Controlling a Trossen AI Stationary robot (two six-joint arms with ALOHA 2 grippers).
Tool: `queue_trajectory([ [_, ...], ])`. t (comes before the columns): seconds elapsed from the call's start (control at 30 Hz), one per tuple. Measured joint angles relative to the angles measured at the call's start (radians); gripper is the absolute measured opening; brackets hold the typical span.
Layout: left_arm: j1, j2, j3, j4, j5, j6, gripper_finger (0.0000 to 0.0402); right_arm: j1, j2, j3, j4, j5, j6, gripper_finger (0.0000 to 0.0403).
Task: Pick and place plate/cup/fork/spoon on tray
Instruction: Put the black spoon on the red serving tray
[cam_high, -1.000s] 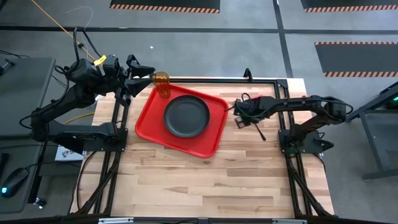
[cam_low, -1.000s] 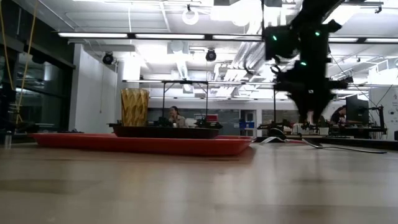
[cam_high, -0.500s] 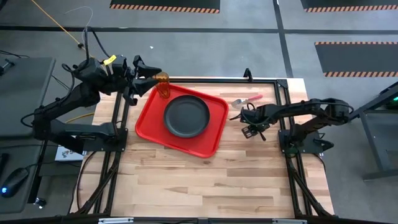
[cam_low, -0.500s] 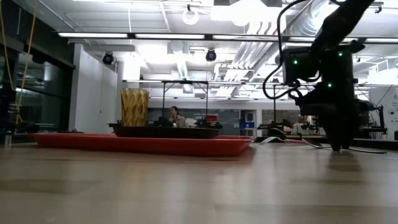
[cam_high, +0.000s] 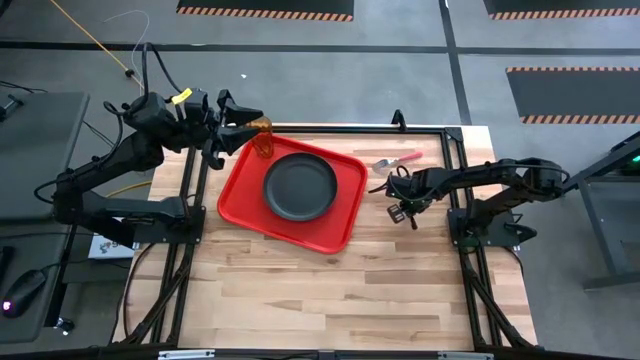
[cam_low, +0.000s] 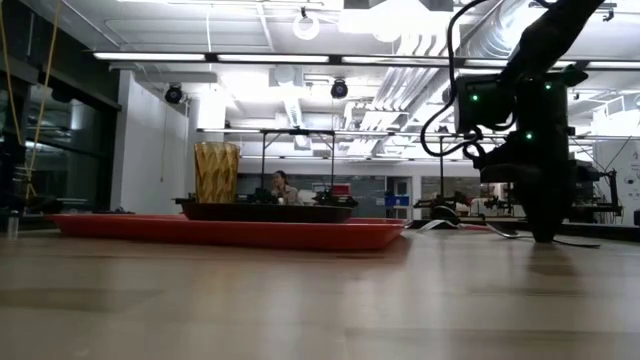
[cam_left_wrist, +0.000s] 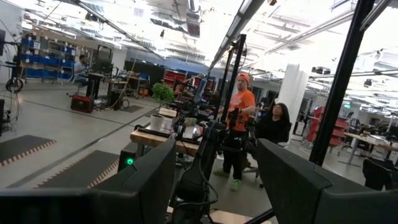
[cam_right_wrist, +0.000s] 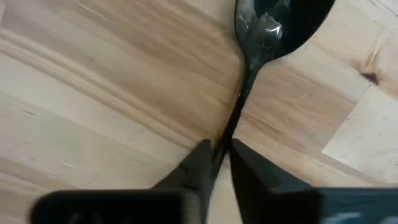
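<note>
The red tray (cam_high: 240, 190) lies at the table's far left. The black plate (cam_high: 300, 187) rests on it. The amber cup (cam_high: 263, 141) stands upright on the tray's far left corner and shows in the low view (cam_low: 216, 172). My left gripper (cam_high: 243, 124) is open, just left of the cup and above it; its wrist view shows only the room. The fork (cam_high: 397, 160) lies on the wood right of the tray. My right gripper (cam_high: 404, 207) is down at the table, shut on the black spoon (cam_right_wrist: 273, 25). My right gripper pinches the spoon's thin handle (cam_right_wrist: 229, 138) between its two fingertips (cam_right_wrist: 198, 163), partway down from the bowl (cam_right_wrist: 280, 22). The fingers come from above, pointing down. The spoon lies flat on the wood.
A black frame runs round the table top (cam_high: 330, 290). Bare wood takes up the table's near half. The room behind the table holds people and benches, far off.
My right gripper has gone from beside the fork toward the table's near edge and down to the table top, onto the spoon. My left gripper has shifted a little toward the cup.
</note>
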Motion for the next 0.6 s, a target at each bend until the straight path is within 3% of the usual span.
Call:
queue_trajectory([
  [0.1, 0.0, 0.0, 0.0, 0.0, 0.0, 0.0, 0.0213, 0.001, 0.0, 0.0, 0.01, -0.006, 0.001, 0.0009],
  [0.37, 0.0, 0.0, 0.0, 0.0, 0.0, -0.001, 0.0213, 0.001, -0.03, -0.002, 0.015, -0.008, 0.028, 0.0005],
  [0.6, 0.0, -0.002, 0.0, 0.0, 0.0, -0.001, 0.0213, 0.0, -0.138, -0.006, 0.011, 0.017, 0.076, 0.0002],
])
